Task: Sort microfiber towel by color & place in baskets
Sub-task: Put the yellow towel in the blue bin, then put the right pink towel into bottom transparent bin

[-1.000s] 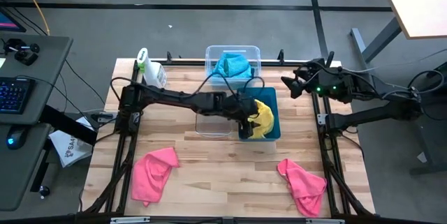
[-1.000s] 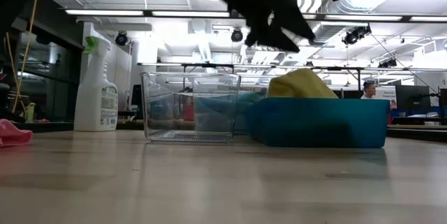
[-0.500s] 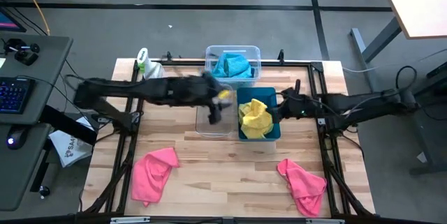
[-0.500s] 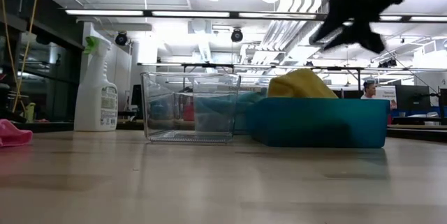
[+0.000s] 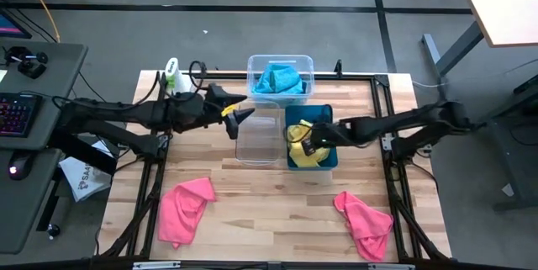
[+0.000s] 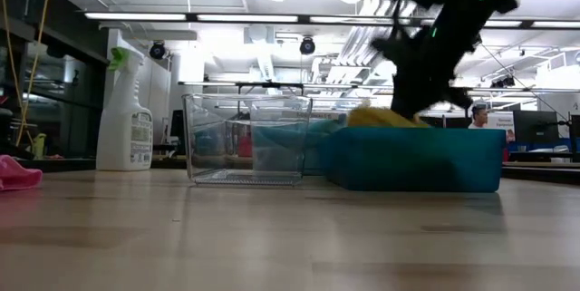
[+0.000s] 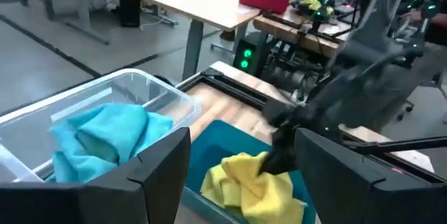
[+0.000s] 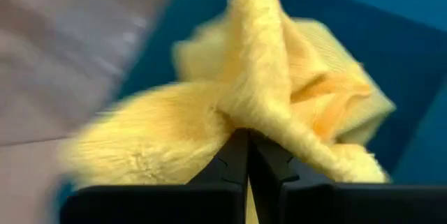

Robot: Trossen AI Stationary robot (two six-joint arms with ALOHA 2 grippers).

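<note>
We see the right gripper (image 5: 307, 145) down inside the teal basket (image 5: 328, 159) on the wooden worktop (image 5: 269, 198), its jaws pressed together on a fold of the yellow towel (image 5: 296, 154); the right wrist view shows the 2 dark fingers (image 8: 234, 158) touching, with the yellow pile bunched between their tips. The left gripper (image 5: 238, 115) hangs above the worktop beside the near clear basket (image 5: 259, 140), its jaws spread wide and holding nothing; its 2 fingers (image 7: 157, 161) frame the scene in the left wrist view. The blue towel (image 5: 277, 78) lies in the far clear basket (image 5: 251, 66), which sits behind the other 2; the near clear basket stands just beside the teal one, on the left arm's side. 2 pink towels rest on the bare worktop, well apart; 1 (image 5: 185, 209) is at the near left, the other (image 5: 364, 221) at the near right. A white spray bottle (image 5: 175, 76) stands at the far left corner.
</note>
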